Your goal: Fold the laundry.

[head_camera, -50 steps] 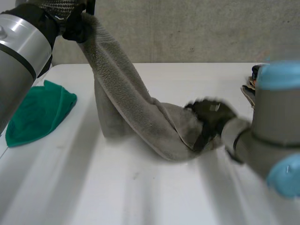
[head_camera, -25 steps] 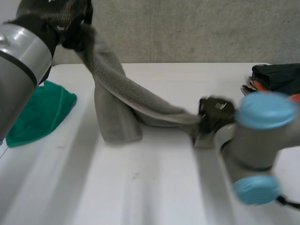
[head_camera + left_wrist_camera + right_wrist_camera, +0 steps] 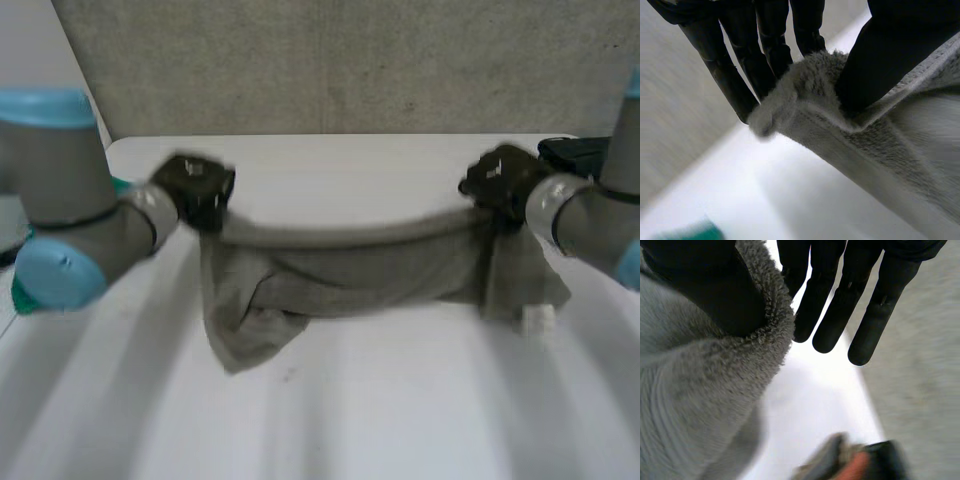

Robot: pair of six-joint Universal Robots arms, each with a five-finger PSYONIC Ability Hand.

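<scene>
A grey towel (image 3: 340,270) hangs stretched between my two hands above the white table (image 3: 330,400), its top edge taut and its lower part sagging onto the table. My left hand (image 3: 195,190) is shut on the towel's left top corner. In the left wrist view its thumb (image 3: 890,50) pinches the towel (image 3: 865,145) against the fingers (image 3: 765,45). My right hand (image 3: 500,180) is shut on the right top corner. There the thumb (image 3: 705,285) presses the towel's edge (image 3: 700,400), and the fingers (image 3: 840,290) are straight beside it.
A green cloth (image 3: 20,295) lies at the table's left edge, mostly behind my left arm, and shows below the towel (image 3: 695,232). A stack of dark clothes (image 3: 575,150) sits at the far right, beyond my right fingertips (image 3: 860,462). A white tag (image 3: 537,318) hangs from the towel.
The left hand came down from high at the back left to about the right hand's height. The right hand swung out to the right, drawing the towel straight between both hands.
</scene>
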